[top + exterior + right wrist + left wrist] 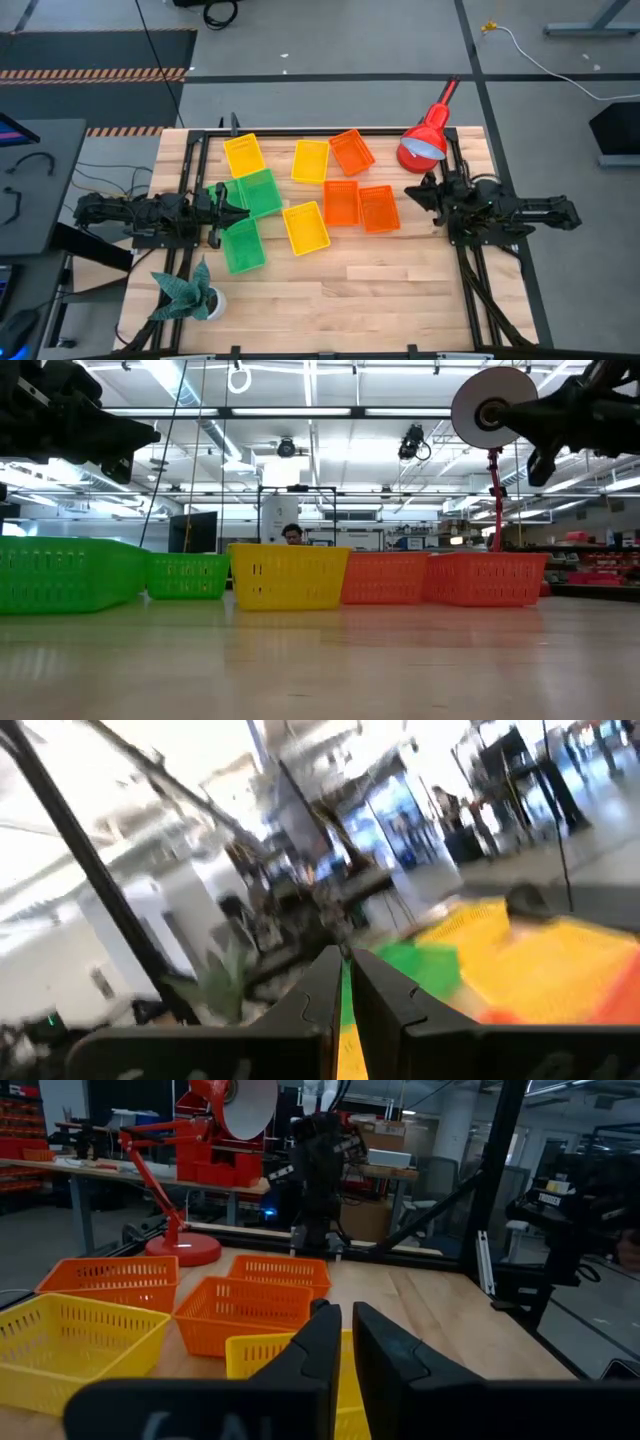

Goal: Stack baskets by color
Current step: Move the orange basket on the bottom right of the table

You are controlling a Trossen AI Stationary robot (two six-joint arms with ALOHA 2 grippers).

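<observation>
Several mesh baskets rest on their bottoms on the wooden table. Three green ones (259, 193) (242, 246) lie at the left. Three yellow ones (244, 155) (310, 161) (305, 228) lie in the middle. Three orange ones (351, 151) (340, 202) (378, 208) lie at the right. My left gripper (238, 212) (347, 1325) hovers level above the gap between the three green baskets, shut and holding nothing. My right gripper (412, 192) (346, 965) hovers beside the rightmost orange basket, shut and holding nothing.
A red desk lamp (425, 140) stands at the far right corner, its shade near my right arm. A small potted plant (190, 292) sits at the near left. Bare wood (400, 300) stretches along the near side. Black frame rails (470, 280) run along both table sides.
</observation>
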